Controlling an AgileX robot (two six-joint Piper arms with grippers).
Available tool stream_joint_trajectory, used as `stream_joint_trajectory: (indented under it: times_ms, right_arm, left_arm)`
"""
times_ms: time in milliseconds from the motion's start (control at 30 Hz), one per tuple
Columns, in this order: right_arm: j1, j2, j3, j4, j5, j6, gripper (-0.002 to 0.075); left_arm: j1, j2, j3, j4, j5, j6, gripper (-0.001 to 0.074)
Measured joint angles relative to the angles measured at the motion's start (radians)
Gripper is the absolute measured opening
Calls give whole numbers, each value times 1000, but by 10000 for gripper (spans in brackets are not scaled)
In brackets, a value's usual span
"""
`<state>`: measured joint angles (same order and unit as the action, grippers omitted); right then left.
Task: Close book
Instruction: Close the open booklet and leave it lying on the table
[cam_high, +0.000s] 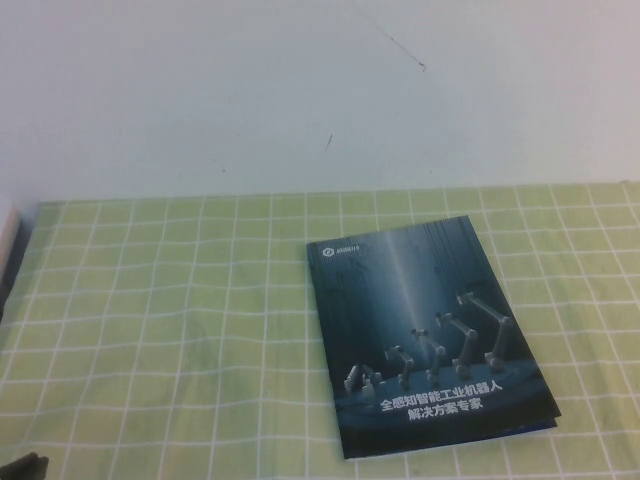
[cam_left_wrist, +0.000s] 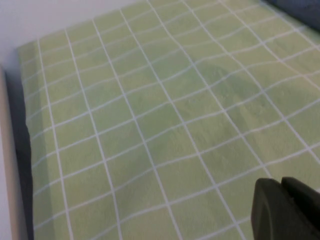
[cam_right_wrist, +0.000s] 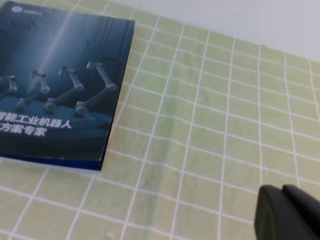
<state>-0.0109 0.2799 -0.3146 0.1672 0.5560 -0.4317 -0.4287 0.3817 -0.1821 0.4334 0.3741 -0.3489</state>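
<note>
Though only a dark plastic end of each shows in its own wrist view, the left gripper hangs over bare cloth toward seven o'clock of the table, and the right gripper hangs over bare cloth toward five o'clock. Neither touches anything, and I cannot tell whether either one is open or closed. Just beyond the right gripper, at about four o'clock from the table's middle, lies the thin dark-blue glossy book. It is shut and flat, front cover up, with grey robot arms pictured above two lines of white Chinese characters. It is turned slightly, its spine leaning toward eleven o'clock. Under it spreads the pale green tablecloth with a white grid, rumpled in soft folds. At twelve o'clock the cloth ends against a plain white wall marked with a few thin dark scratches.
</note>
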Motion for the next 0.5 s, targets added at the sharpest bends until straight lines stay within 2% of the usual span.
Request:
stream_joint_trajectory:
  times_ms: [500]
  right_arm:
    - [0, -1, 2, 5, 62, 0, -3]
  left_arm:
    - [0, 0, 116, -2, -2, 0, -4]
